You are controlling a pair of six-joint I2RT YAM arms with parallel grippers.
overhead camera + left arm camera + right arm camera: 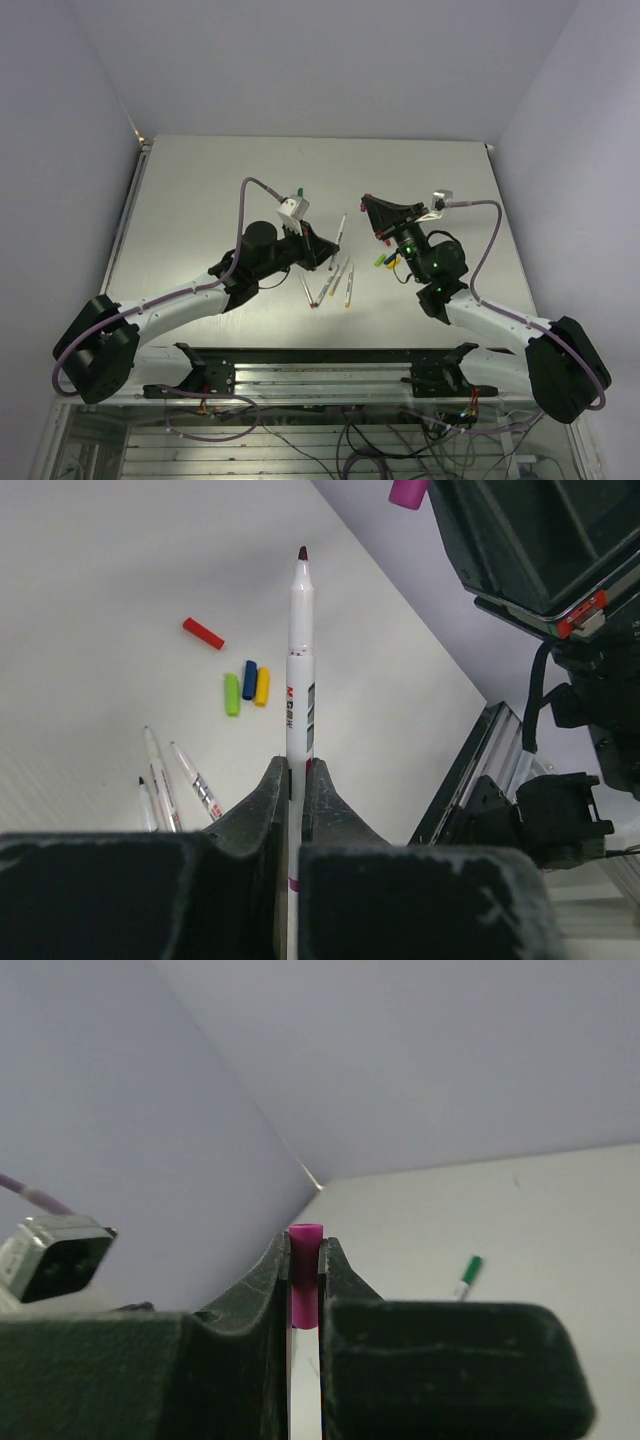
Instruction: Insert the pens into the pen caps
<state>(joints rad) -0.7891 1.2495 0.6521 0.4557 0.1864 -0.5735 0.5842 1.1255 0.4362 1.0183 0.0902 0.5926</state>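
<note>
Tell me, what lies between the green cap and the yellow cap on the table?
The dark blue cap lies between the green cap and the yellow cap, all three side by side. The left wrist view shows it.

- The right gripper has its fingers closed on a magenta cap, whose top end stands just above them.
- A pen with a green end lies on the pale bench, well to the right.
- A grey box sits at the left, against the lavender wall.

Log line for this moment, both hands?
left hand: shut on pen | right hand: shut on magenta cap | pen, cap: apart | table: four loose caps
</note>
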